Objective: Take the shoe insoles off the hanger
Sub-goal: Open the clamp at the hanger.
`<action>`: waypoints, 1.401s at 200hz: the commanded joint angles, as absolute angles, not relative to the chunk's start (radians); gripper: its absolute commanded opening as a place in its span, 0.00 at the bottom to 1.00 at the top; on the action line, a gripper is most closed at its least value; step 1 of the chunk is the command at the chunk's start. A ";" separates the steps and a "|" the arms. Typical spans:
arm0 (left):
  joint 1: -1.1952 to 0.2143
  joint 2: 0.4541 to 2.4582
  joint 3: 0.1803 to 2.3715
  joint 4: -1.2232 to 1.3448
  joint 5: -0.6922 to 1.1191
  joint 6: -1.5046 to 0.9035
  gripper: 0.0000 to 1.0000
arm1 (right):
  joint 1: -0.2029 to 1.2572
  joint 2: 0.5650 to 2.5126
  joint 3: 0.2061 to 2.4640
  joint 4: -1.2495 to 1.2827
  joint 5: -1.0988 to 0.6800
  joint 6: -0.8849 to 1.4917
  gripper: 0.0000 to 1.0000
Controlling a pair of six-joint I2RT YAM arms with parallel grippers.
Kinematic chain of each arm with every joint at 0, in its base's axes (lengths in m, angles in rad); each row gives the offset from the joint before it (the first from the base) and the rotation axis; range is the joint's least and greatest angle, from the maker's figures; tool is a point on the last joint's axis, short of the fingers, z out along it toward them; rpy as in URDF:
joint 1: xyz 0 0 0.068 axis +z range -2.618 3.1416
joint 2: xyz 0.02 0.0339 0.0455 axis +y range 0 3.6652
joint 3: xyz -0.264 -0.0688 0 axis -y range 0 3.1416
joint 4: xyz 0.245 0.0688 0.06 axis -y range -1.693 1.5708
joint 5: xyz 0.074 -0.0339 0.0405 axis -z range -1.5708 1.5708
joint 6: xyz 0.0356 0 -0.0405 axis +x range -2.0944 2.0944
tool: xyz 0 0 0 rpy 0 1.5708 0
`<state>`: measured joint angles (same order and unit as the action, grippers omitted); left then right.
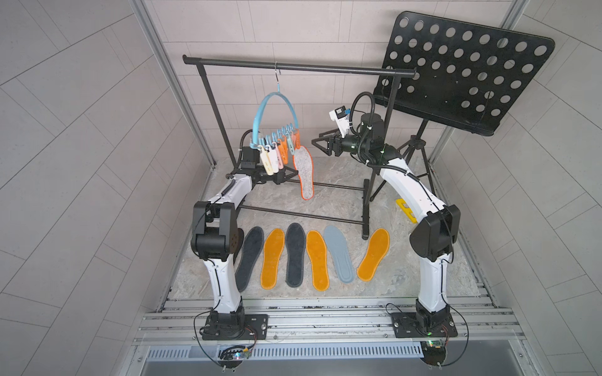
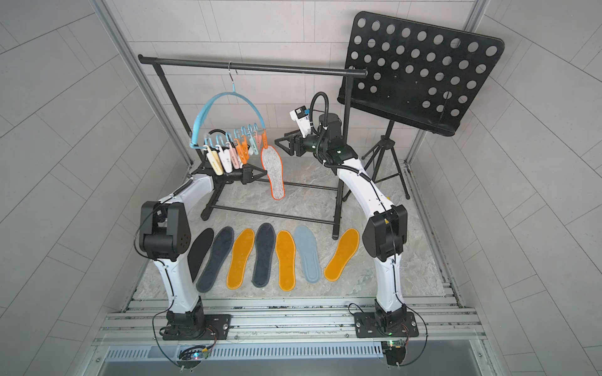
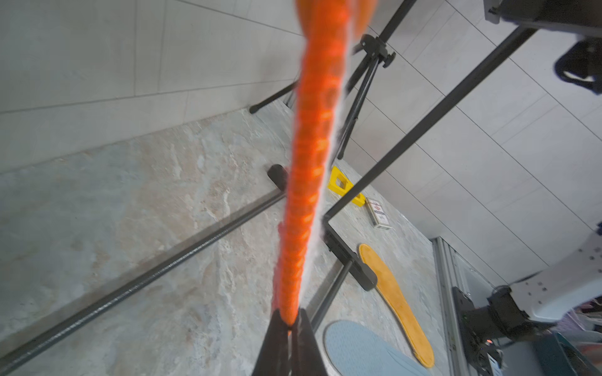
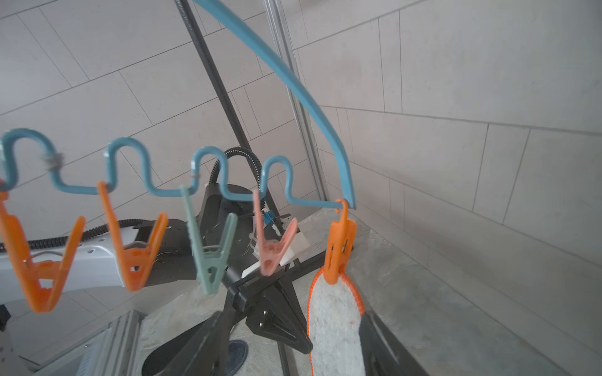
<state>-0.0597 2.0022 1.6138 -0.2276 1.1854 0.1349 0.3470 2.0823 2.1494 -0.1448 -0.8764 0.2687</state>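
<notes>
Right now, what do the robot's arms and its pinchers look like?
The left arm and the right arm have smooth white shells and chunky black joints. Thin black cables run along them; a ribbed black hose loops by the right wrist. The left gripper and the right gripper are black, with pointed, triangle-shaped fingers.

Eight shoe insoles (image 2: 286, 260): three orange-yellow (image 2: 241, 257), two dark grey (image 2: 264, 254), one black (image 2: 199, 254), one grey-blue (image 2: 308, 254), one orange-edged (image 2: 273, 172); one hanger (image 4: 326, 130).

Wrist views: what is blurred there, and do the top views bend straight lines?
Left wrist: the insole is a soft orange band, very near the lens; the floor is sharper. Right wrist: the clips look about as sharp as the hanger. Both top views: tile lines on the wall stay straight near the edges.
</notes>
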 commanded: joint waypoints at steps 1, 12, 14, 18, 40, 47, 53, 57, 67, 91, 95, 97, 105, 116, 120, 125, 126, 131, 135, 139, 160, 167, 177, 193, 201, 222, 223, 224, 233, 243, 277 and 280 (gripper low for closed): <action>-0.066 1.983 1.668 -0.482 1.258 0.350 0.00 | 0.356 2.133 2.221 -0.220 -0.922 0.259 0.66; -0.065 1.975 1.659 -0.486 1.266 0.353 0.00 | 0.363 2.160 2.256 -0.233 -0.942 0.266 0.67; -0.066 1.974 1.658 -0.486 1.267 0.353 0.00 | 0.364 2.162 2.260 -0.234 -0.942 0.268 0.67; -0.067 1.971 1.656 -0.488 1.271 0.351 0.00 | 0.367 2.168 2.266 -0.235 -0.944 0.270 0.67; -0.069 1.963 1.652 -0.505 1.286 0.357 0.00 | 0.377 2.182 2.272 -0.213 -0.960 0.279 0.68; -0.069 1.962 1.652 -0.513 1.283 0.364 0.00 | 0.379 2.187 2.275 -0.215 -0.959 0.280 0.68; -0.068 1.961 1.651 -0.515 1.282 0.366 0.00 | 0.382 2.189 2.275 -0.210 -0.959 0.289 0.68; -0.069 1.959 1.651 -0.515 1.285 0.367 0.00 | 0.385 2.190 2.275 -0.206 -0.959 0.296 0.69; -0.069 1.960 1.650 -0.518 1.282 0.370 0.00 | 0.393 2.196 2.275 -0.204 -0.955 0.300 0.69; -0.071 1.960 1.650 -0.517 1.284 0.371 0.00 | 0.413 2.206 2.280 -0.197 -0.955 0.306 0.69; -0.070 1.960 1.651 -0.517 1.286 0.371 0.00 | 0.415 2.209 2.281 -0.191 -0.953 0.312 0.69; -0.072 1.960 1.652 -0.517 1.288 0.371 0.00 | 0.415 2.210 2.280 -0.185 -0.953 0.319 0.69; -0.071 1.960 1.654 -0.517 1.288 0.371 0.00 | 0.416 2.216 2.281 -0.162 -0.951 0.345 0.68; -0.069 1.960 1.656 -0.517 1.285 0.371 0.00 | 0.416 2.227 2.298 -0.149 -0.947 0.373 0.67; -0.072 1.960 1.657 -0.517 1.284 0.371 0.00 | 0.416 2.235 2.311 -0.151 -0.946 0.382 0.66; -0.070 1.960 1.657 -0.517 1.284 0.370 0.00 | 0.417 2.243 2.327 -0.156 -0.945 0.396 0.64; -0.070 1.960 1.657 -0.517 1.284 0.370 0.00 | 0.417 2.244 2.330 -0.156 -0.946 0.398 0.63; -0.071 1.959 1.657 -0.517 1.282 0.371 0.00 | 0.417 2.254 2.347 -0.161 -0.945 0.408 0.60; -0.071 1.960 1.657 -0.517 1.279 0.370 0.00 | 0.419 2.262 2.361 -0.167 -0.945 0.417 0.57; -0.070 1.959 1.656 -0.517 1.276 0.371 0.00 | 0.419 2.271 2.373 -0.172 -0.945 0.425 0.54; -0.070 1.961 1.654 -0.517 1.266 0.370 0.00 | 0.425 2.313 2.453 -0.229 -0.948 0.452 0.37; -0.070 1.960 1.652 -0.517 1.263 0.370 0.00 | 0.428 2.322 2.476 -0.253 -0.951 0.452 0.34; -0.071 1.958 1.652 -0.515 1.260 0.370 0.00 | 0.430 2.329 2.484 -0.266 -0.955 0.451 0.31; -0.070 1.956 1.651 -0.515 1.256 0.368 0.00 | 0.433 2.330 2.484 -0.278 -0.953 0.450 0.24; -0.071 1.953 1.651 -0.513 1.253 0.367 0.00 | 0.434 2.331 2.484 -0.286 -0.953 0.451 0.21; -0.071 1.948 1.644 -0.514 1.239 0.365 0.00 | 0.437 2.331 2.484 -0.299 -0.954 0.451 0.15; -0.071 1.948 1.643 -0.514 1.239 0.364 0.00 | 0.438 2.331 2.484 -0.299 -0.954 0.451 0.15; -0.071 1.947 1.643 -0.514 1.237 0.364 0.00 | 0.438 2.332 2.484 -0.299 -0.954 0.451 0.15; -0.070 1.945 1.640 -0.514 1.216 0.357 0.00 | 0.438 2.330 2.484 -0.299 -0.952 0.452 0.12; -0.071 1.942 1.638 -0.529 1.181 0.354 0.00 | 0.438 2.329 2.484 -0.299 -0.944 0.454 0.11; -0.070 1.911 1.561 -0.595 1.116 0.357 0.00 | 0.436 2.334 2.487 -0.295 -0.930 0.460 0.11; -0.071 1.903 1.545 -0.590 1.110 0.347 0.00 | 0.437 2.335 2.486 -0.295 -0.930 0.460 0.11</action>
